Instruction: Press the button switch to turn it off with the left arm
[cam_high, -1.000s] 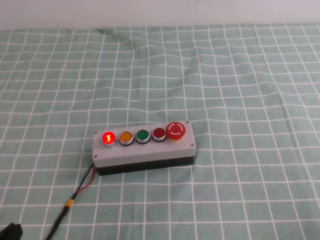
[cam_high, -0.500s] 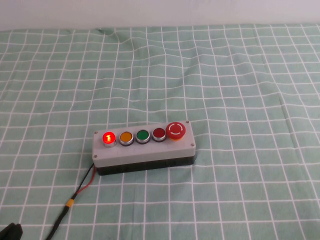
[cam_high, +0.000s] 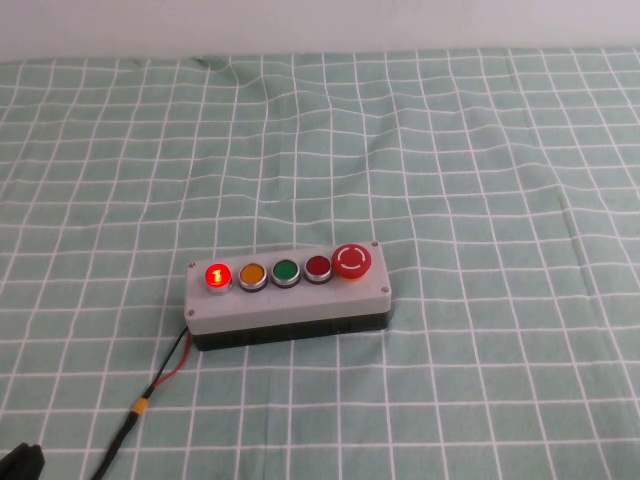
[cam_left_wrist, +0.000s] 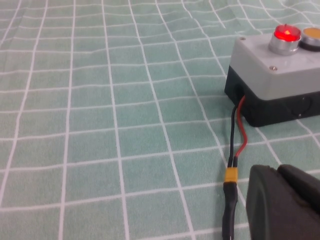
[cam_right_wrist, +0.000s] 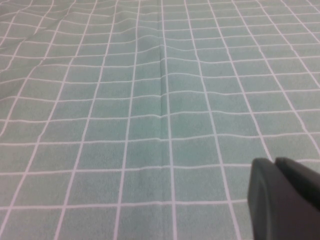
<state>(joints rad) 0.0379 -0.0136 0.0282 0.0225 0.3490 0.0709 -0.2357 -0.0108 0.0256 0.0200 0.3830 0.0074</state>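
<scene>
The button switch (cam_high: 216, 275) is the small round red button glowing brightly with a "1" mark. It sits at the left end of the grey five-button box (cam_high: 290, 298) in the middle of the table. In the left wrist view the lit button (cam_left_wrist: 287, 34) stands on the box (cam_left_wrist: 280, 75) ahead of my left gripper (cam_left_wrist: 276, 172). The gripper is shut, empty and well short of the box, beside the wire. In the high view only its black tip (cam_high: 20, 463) shows at the near left corner. My right gripper (cam_right_wrist: 274, 164) is shut and empty over bare cloth.
An amber button (cam_high: 251, 274), a green button (cam_high: 285, 271), a darker red button (cam_high: 318, 267) and a big red mushroom button (cam_high: 352, 261) follow along the box. A red-black wire with a yellow connector (cam_high: 141, 404) runs from the box's left end to the near edge. A green checked cloth (cam_high: 480, 160) covers the table.
</scene>
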